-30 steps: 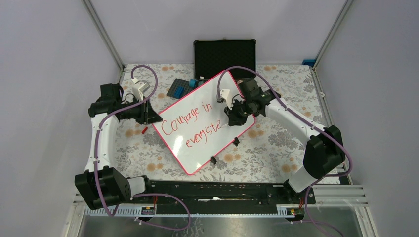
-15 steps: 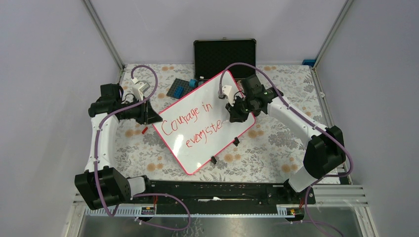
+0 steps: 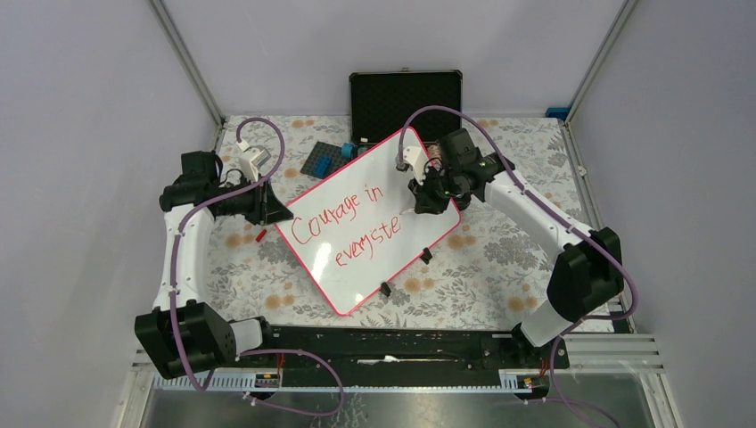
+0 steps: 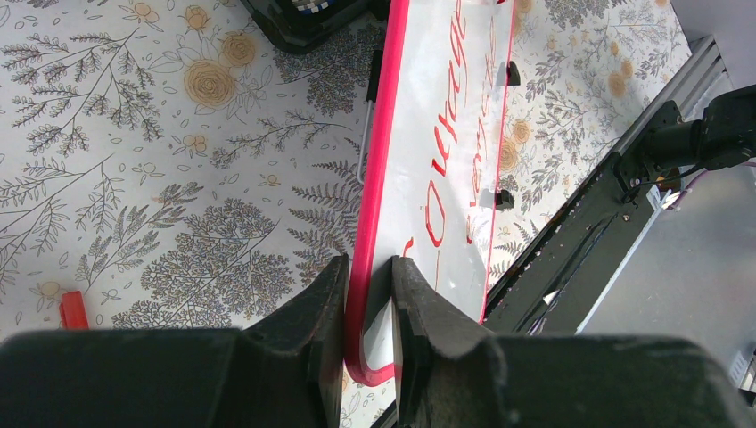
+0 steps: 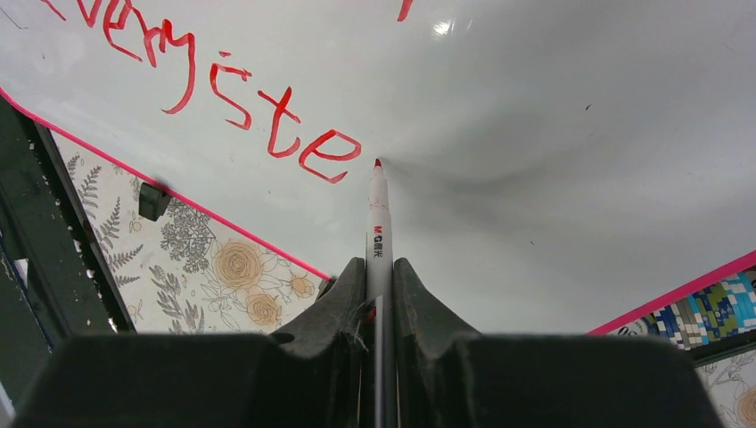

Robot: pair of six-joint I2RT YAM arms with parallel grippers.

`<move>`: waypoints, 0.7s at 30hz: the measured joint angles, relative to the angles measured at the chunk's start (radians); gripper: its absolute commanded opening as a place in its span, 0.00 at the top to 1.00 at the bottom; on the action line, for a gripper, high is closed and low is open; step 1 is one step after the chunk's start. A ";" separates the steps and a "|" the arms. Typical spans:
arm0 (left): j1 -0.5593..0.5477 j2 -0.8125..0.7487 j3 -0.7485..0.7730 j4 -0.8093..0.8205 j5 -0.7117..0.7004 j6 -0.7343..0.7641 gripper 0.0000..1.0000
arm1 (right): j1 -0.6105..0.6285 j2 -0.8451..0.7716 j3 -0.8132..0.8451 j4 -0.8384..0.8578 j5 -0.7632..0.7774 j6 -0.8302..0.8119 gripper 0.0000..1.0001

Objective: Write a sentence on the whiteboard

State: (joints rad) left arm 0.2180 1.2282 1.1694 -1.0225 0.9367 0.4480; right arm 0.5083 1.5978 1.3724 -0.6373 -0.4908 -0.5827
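Whiteboard (image 3: pixel 357 276) first: you have it lying slantwise near the middle of the floral desk (image 3: pixel 499 259), one corner pointing at the arm bases and the opposite corner reaching toward the open black case (image 3: pixel 406 102) at the far edge. Two small black clips (image 3: pixel 426 255) sit on the long edge that faces your right arm's base.

Your left gripper (image 3: pixel 283 217) is at the whiteboard's left corner. In the left wrist view its fingers (image 4: pixel 325 303) are closed on the pink-red frame, one on each side of the rim, so the board is pinched there. A small red piece (image 4: pixel 73 309) lies on the desk off to the side, apart from the board.

The sentence (image 3: pixel 348 223) runs in red across the board in two lines. The upper line reads "Courage in"; the lower one reads roughly "everyste" so far.

Your right gripper (image 3: pixel 419 203) hangs over the board's right part, just past the end of the lower line. Its fingers (image 5: pixel 343 294) are clamped on a slim white marker (image 5: pixel 378 214) with a red tip. That tip points at the surface just beside the last "e". You cannot tell from these views whether it presses on the board.

A dark blue studded plate (image 3: pixel 323 160) lies on the desk beside the board's far edge, near the case.
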 measured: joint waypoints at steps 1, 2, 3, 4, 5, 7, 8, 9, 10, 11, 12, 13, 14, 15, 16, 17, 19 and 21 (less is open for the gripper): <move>0.000 0.000 0.000 0.000 0.000 0.000 0.98 | 0.000 0.002 0.000 0.000 0.000 0.000 1.00; 0.000 0.000 0.000 0.000 0.000 0.000 0.98 | 0.000 0.003 0.000 0.000 0.000 0.000 1.00; 0.000 0.000 0.000 0.000 0.000 0.000 0.98 | 0.000 0.006 0.000 0.000 0.000 0.000 1.00; 0.000 0.000 0.000 0.000 0.000 0.000 0.98 | 0.000 0.008 0.000 0.000 0.000 0.000 1.00; 0.000 0.000 0.000 0.000 0.000 0.000 0.98 | 0.000 0.010 0.000 0.000 0.001 0.000 1.00; 0.000 0.000 0.000 0.000 0.000 0.000 0.98 | 0.000 0.012 0.000 0.000 0.002 -0.001 1.00; 0.000 0.000 0.000 0.000 0.000 0.000 0.98 | 0.000 0.012 0.000 0.000 0.003 -0.001 1.00; 0.000 0.000 0.000 0.000 0.000 0.000 0.98 | 0.000 0.012 0.000 0.000 0.004 -0.002 1.00; 0.000 0.000 0.000 0.000 0.000 0.000 0.98 | -0.001 0.012 0.000 0.000 0.006 -0.004 1.00; 0.000 0.000 0.000 0.000 0.000 0.000 0.98 | -0.001 0.012 0.000 0.000 0.009 -0.004 1.00; 0.000 0.000 0.000 0.000 0.000 0.000 0.98 | -0.001 0.013 0.001 0.000 0.010 -0.004 1.00; 0.000 0.000 0.000 0.000 0.000 0.000 0.98 | -0.001 0.013 0.002 0.000 0.010 -0.004 1.00; 0.000 0.000 0.000 0.000 0.000 0.000 0.98 | -0.001 0.013 0.003 0.000 0.011 -0.004 1.00; 0.000 0.000 0.000 0.000 0.000 0.000 0.98 | -0.001 0.014 0.005 0.000 0.012 -0.004 1.00; 0.000 0.000 0.000 0.000 0.000 0.000 0.98 | -0.002 0.014 0.006 0.000 0.012 -0.004 1.00; 0.000 0.000 0.000 0.000 0.000 0.000 0.98 | -0.002 0.015 0.007 -0.001 0.012 -0.003 1.00; 0.000 0.000 0.000 0.000 0.000 0.000 0.98 | -0.003 0.020 0.016 -0.002 0.012 -0.003 1.00; 0.000 0.000 0.000 0.000 0.000 0.000 0.98 | -0.005 0.023 0.023 0.000 0.012 -0.003 1.00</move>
State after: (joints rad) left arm 0.2180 1.2282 1.1694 -1.0225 0.9367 0.4480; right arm 0.5030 1.6203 1.3949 -0.6376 -0.4786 -0.5861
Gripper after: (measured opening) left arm 0.213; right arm 0.182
